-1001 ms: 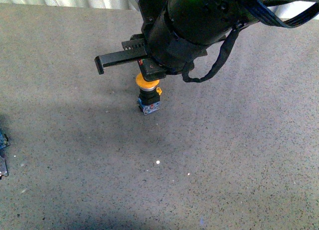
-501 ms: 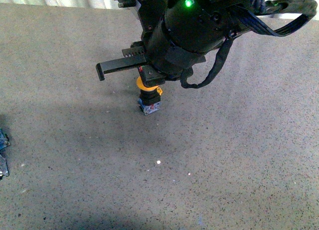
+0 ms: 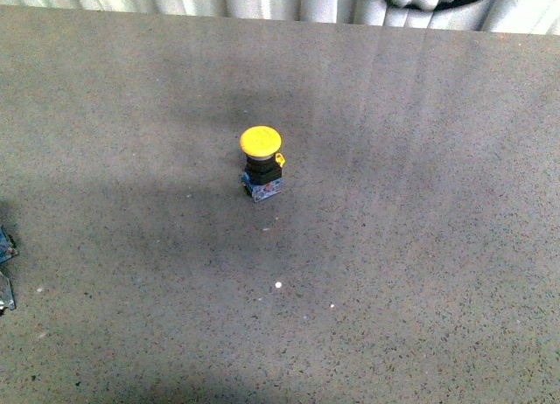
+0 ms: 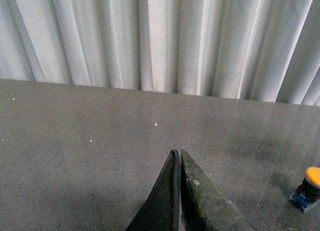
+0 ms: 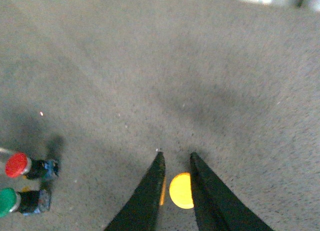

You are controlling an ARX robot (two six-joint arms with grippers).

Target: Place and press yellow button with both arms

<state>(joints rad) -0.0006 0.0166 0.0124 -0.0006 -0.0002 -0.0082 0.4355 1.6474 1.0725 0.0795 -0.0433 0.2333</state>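
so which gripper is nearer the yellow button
Right. The right gripper is over the button, whose cap shows between its jaws; the left gripper sits well off to one side of it.

we see the yellow button (image 3: 261, 163) upright on the grey surface (image 3: 420, 273): round yellow cap, black collar, blue-grey square base, small yellow side tab. the right gripper (image 5: 176, 155) hangs above it, fingers slightly parted; the left gripper (image 4: 178, 152), pinched closed, sits well apart.
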